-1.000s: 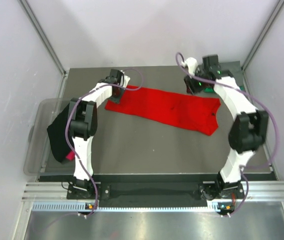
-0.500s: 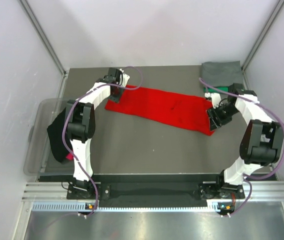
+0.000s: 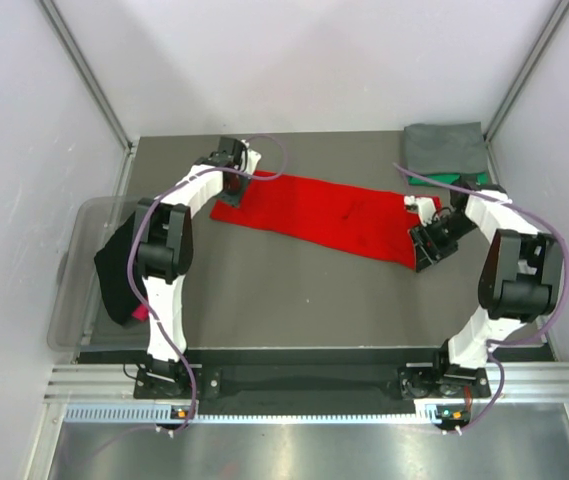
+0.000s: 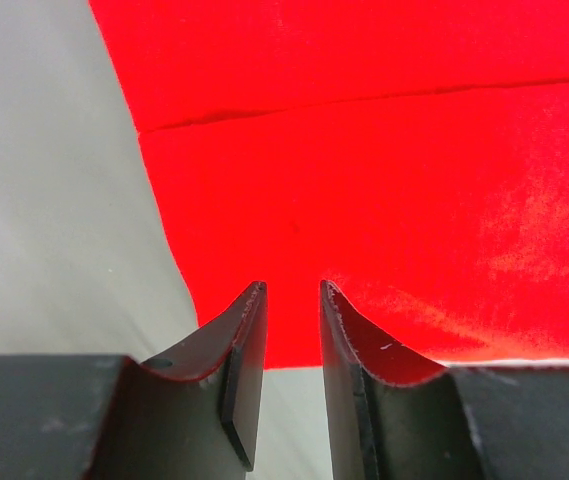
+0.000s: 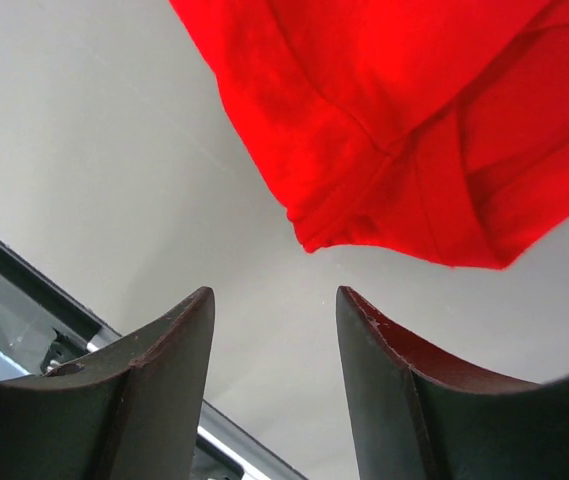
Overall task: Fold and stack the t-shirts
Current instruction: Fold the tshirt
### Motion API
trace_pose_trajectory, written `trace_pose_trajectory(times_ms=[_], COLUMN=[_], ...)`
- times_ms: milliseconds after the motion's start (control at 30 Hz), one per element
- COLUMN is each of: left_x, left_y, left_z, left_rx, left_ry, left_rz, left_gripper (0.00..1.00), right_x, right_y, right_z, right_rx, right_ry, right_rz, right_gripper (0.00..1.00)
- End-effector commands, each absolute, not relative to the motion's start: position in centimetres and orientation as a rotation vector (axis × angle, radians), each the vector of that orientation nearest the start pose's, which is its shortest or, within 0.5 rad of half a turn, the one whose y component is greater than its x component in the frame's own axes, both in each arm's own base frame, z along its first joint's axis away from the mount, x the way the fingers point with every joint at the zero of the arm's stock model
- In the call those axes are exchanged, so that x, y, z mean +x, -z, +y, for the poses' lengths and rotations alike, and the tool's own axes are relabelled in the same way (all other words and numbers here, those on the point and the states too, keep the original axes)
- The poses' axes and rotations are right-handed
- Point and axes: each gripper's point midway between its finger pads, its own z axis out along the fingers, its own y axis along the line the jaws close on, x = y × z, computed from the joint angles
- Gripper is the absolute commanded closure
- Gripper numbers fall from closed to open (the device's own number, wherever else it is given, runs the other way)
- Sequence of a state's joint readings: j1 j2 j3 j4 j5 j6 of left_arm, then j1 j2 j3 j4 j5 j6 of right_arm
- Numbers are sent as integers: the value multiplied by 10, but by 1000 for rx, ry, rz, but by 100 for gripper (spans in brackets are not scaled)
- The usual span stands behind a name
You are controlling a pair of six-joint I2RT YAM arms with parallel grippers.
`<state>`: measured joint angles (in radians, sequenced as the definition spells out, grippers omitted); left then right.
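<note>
Item: bright red cloth short-sleeved t-shirt (image 3: 324, 215), folded to a long strip, lay on dark grey table top (image 3: 294, 300). Long axis ran far-left to near-right.
L end: left gripper (image 4: 292, 290) stood over strip's short edge. Fingers were narrowly parted, cloth lay flat beneath tips, none seen pinched.
R end: right gripper (image 5: 276, 295) had fingers wider apart, empty. Strip's near-right corner lay just ahead of the gap, beyond tips, not yet between them.
Each arm was nearest its own end.
Judged next: ends brought together across long axis, so R needs a short advance onto corner first.
Also: folded grey t-shirt (image 3: 446, 147) at far-right corner, apart from the strip.
</note>
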<state>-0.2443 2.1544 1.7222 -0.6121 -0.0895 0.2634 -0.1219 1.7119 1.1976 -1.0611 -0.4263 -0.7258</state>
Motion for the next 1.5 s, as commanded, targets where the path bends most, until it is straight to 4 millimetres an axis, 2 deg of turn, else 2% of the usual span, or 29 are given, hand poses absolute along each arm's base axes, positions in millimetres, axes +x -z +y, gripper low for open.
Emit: trace_pose_trajectory(times_ms=[0,133,233,333,367,467,500,800,933,1033,1067,1133,1167,1233,1267,1300,1333,1367,1467], left_x=[502,502,501,501,500,501,500,511,515,517,518,519,520,520,519,516,509,502,480], left_y=[-56,-54,-50,-45,-44,-41,-39,-35,-36,-39,-46,-59,-79,-99,-123,-132,-132,-144,-133], left_z=[-100,-98,-96,-94,-95,-91,-90,-81,-78,-78,-79,-81,-85,-90,-97,-100,-103,-105,-104], left_rx=[618,619,622,621,626,636,638,662,667,664,653,647,637,656,708,742,791,874,1126], left_ry=[-103,-112,-127,-134,-136,-163,-169,-248,-276,-278,-276,-259,-241,-210,-168,-157,-138,-125,-111], left_rz=[2529,2533,2540,2551,2553,2558,2562,2531,2518,2507,2495,2470,2429,2378,2313,2288,2280,2241,2225], left_gripper=[67,67,67,67,68,68,68,69,70,70,71,69,67,62,61,60,58,51,47], right_x=[276,277,279,280,280,280,280,285,285,281,281,279,277,277,276,275,275,275,270], right_y=[-53,-41,-34,-28,-27,-29,-30,-46,-46,-42,-42,-45,-49,-57,-60,-65,-68,-71,-78], right_z=[18,20,20,17,16,13,9,-22,-25,-25,-24,-21,-20,-20,-19,-19,-18,-18,-14], right_rx=[-893,-886,-893,-896,-895,-880,-869,-800,-795,-787,-785,-794,-796,-796,-796,-795,-797,-797,-793], right_ry=[-611,-645,-658,-656,-656,-651,-640,-589,-597,-617,-622,-636,-643,-631,-628,-622,-621,-618,-630], right_rz=[2757,2769,2763,2760,2760,2760,2764,2772,2779,2795,2799,2787,2786,2767,2762,2755,2751,2743,2728], right_gripper=[48,50,55,69,81,95,97,98,97,93,86,82,81,77,75,75,75,73,72])
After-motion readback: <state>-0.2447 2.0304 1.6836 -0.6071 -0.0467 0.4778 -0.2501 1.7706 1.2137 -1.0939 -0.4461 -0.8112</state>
